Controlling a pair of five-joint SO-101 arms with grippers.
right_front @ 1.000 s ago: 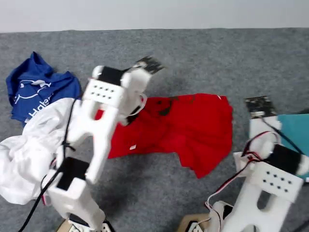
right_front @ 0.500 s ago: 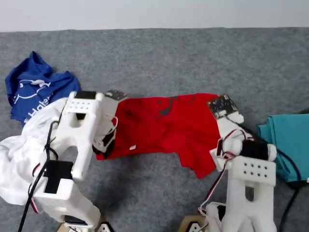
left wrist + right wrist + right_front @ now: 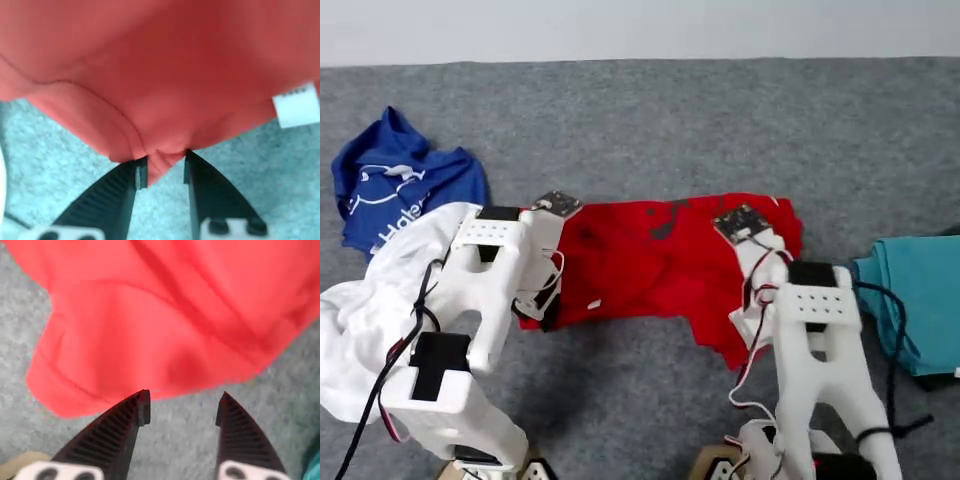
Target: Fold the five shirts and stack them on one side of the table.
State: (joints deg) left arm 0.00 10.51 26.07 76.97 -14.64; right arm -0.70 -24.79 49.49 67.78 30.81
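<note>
Left jaws part open at red shirt (image 3: 165, 75) hem; right jaws wide beside it

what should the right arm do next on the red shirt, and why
Probably ease the right gripper forward and down onto the near hem of the red shirt, then close. It is open over bare table, the hem just beyond its tips, while the left gripper is part open around a fold at the shirt's edge; a two-handed fold likely needs that second grip.
</note>
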